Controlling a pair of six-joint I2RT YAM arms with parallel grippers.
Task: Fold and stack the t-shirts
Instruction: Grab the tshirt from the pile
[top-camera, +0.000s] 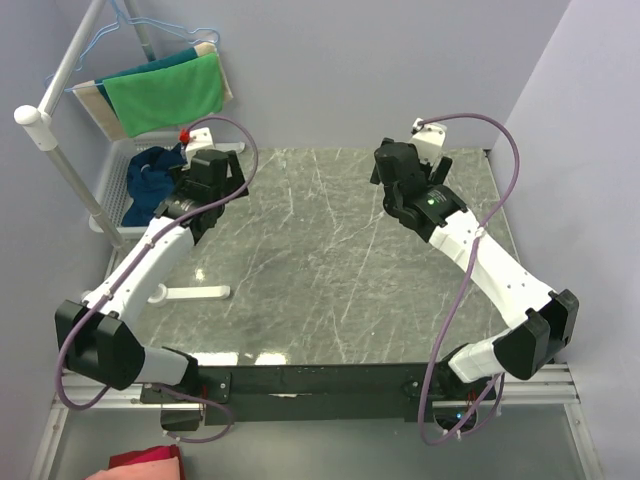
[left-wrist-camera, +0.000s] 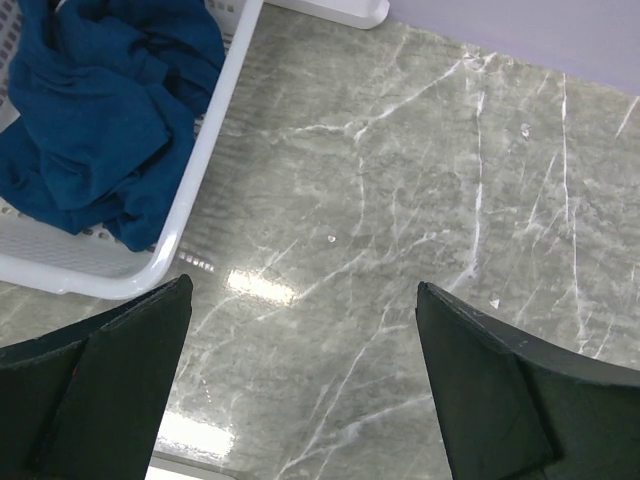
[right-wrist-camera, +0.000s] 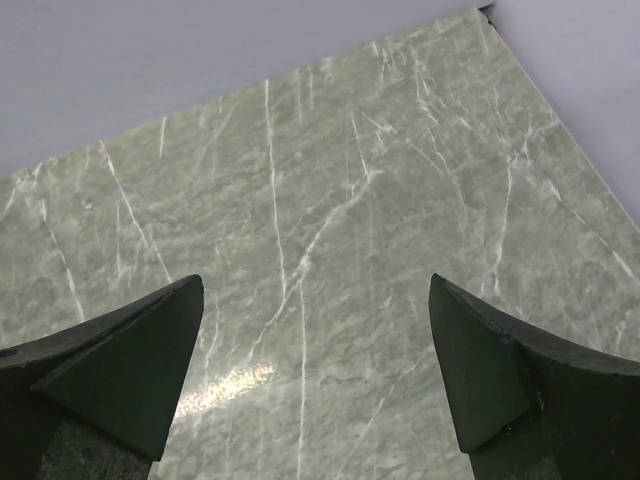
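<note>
**While the shirt lies bunched: snag risk at the basket**

Navy t-shirt is crumpled in the white basket, far left of the table; nothing else shows inside. Left gripper hovers beside the rim, jaws spread, empty. Right gripper is likewise spread. Likely risk: the pinch catches the basket wall or several layers and drags the basket.

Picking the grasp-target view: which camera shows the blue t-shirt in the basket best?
Left wrist. The t-shirt fills the upper left of that view, crumpled in the white basket, with its folds clear. Top external shows the t-shirt small and partly behind the left arm. Right wrist shows only the table, no t-shirt.
</note>
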